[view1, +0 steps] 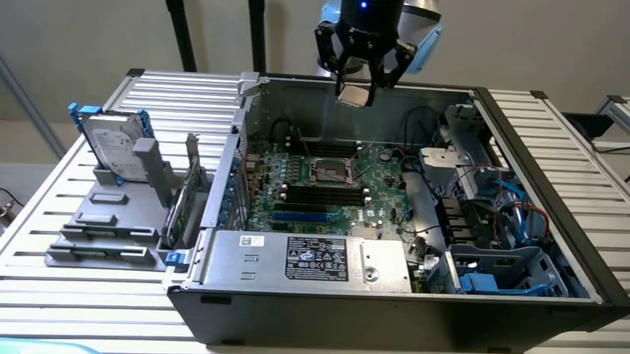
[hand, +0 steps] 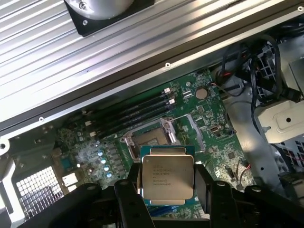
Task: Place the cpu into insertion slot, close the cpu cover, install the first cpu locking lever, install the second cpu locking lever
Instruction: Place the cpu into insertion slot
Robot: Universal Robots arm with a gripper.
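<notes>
Nothing legible, lines of fine print on the silvery-beige square cpu [hand: 167, 176] between the jaws, black-and-white sticker [view1: 317, 258] on the silver metal box [view1: 236, 254] well apart from the jaws, unreadable

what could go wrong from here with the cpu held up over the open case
The gripper holds the cpu by its edges, high above the board; a slip would likely drop it onto the components.
The insertion slot sits close beside the memory sticks; a tilted or offset descent might jam the cpu or damage the socket.
</notes>
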